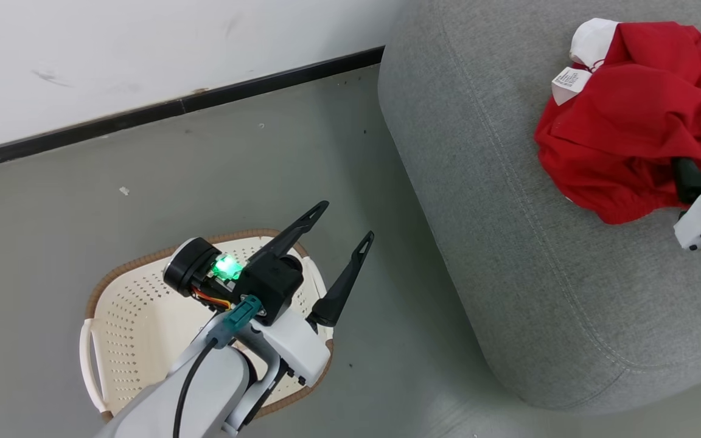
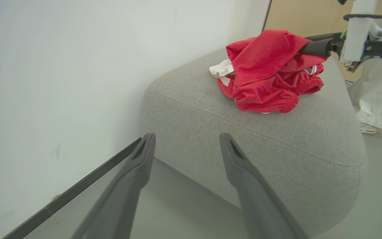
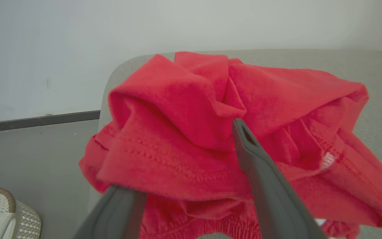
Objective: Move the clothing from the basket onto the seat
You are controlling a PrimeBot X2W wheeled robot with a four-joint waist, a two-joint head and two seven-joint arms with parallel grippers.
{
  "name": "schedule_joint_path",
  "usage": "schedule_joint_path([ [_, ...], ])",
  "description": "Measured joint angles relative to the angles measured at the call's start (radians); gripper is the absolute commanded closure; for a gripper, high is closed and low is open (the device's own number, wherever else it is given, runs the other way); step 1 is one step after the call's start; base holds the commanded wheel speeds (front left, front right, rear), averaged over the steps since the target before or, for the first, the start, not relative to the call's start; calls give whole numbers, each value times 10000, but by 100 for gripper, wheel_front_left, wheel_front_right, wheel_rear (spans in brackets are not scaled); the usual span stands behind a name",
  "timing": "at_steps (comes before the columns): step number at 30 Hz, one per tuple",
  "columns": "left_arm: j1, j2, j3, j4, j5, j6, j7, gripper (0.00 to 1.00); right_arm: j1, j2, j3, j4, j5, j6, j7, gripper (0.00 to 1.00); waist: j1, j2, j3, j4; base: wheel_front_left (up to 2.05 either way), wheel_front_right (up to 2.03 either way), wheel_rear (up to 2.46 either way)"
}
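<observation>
Clothing lies bunched on seat; looks soft, light and limp, best pinched at a raised fold. Right fingers spread wide, cloth draped over one, nothing clamped. Left fingers wide open, empty, above basket.

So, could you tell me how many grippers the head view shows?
2. The left gripper hovers open near the cream-white perforated plastic basket; the right gripper sits at the bright-red fabric clothing on the grey upholstered sofa.

White forearm, black cable, green light, dark tapered jaws.
</observation>
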Motion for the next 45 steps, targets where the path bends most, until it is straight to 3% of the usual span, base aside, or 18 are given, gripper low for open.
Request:
schedule_joint_path([
  [24,1243,313,1273,499,-878,694,-878,0,2292,238,-863,-3051,-740,0,-40,0,0,0,-1077,-684,0,0,0],
  [45,3416,408,3636,702,-1657,2397,-1730,0,3014,1413,-1037,-4380,-1482,0,-42,0,0,0,-2201,371,0,0,0],
])
